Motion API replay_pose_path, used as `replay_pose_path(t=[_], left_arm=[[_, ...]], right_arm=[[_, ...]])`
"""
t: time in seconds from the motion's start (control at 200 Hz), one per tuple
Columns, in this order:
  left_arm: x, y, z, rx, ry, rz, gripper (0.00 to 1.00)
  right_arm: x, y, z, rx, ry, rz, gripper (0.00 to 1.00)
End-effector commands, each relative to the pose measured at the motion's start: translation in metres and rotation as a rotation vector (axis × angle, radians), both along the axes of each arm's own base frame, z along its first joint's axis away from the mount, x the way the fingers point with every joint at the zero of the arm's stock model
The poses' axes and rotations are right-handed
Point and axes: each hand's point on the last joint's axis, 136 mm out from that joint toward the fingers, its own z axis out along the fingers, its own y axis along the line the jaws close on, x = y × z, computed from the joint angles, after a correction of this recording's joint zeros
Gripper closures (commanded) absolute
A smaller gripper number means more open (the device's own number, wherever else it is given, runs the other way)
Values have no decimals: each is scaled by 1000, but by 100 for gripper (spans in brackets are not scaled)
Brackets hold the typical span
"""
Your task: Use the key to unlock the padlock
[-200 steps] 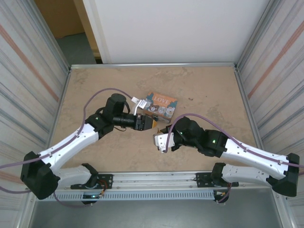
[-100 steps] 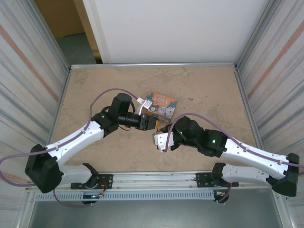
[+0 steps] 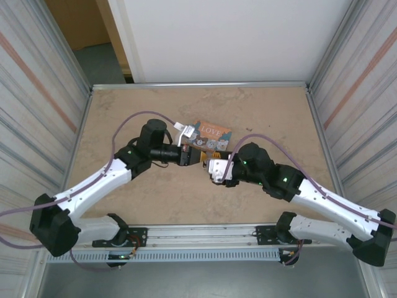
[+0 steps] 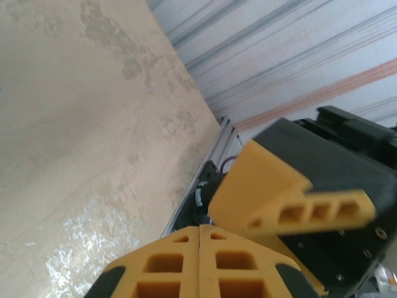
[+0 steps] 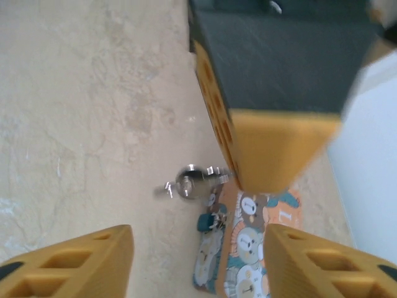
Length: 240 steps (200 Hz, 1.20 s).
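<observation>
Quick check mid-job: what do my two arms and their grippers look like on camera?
Both arms have white links and black joints: left arm, right arm. A purple cable loops along each. The left gripper and right gripper have black bodies and orange fingers with rectangular cut-outs.

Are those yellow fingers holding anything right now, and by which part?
Right fingers open, nothing between them. Left fingers shut beside a small metal piece; whether they pinch it cannot be told.

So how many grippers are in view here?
2. The left gripper, shut, and the right gripper, open, face each other mid-table, just on the near side of the picture book.
</observation>
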Motion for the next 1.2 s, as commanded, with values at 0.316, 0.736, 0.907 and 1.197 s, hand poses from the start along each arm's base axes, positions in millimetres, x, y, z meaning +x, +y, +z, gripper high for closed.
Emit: replay_pose_path(t=[0.316, 0.736, 0.907, 1.197], left_arm=[[17, 30, 85, -144, -469, 138, 100], [23, 26, 107, -216, -513, 156, 100], [21, 25, 105, -220, -503, 152, 100], [19, 23, 104, -222, -495, 141, 100]], right_arm=[[40, -30, 84, 833, 808, -237, 21], [24, 4, 94, 905, 1020, -63, 31], [22, 22, 96, 887, 1027, -33, 38], [28, 39, 94, 876, 1033, -27, 52]])
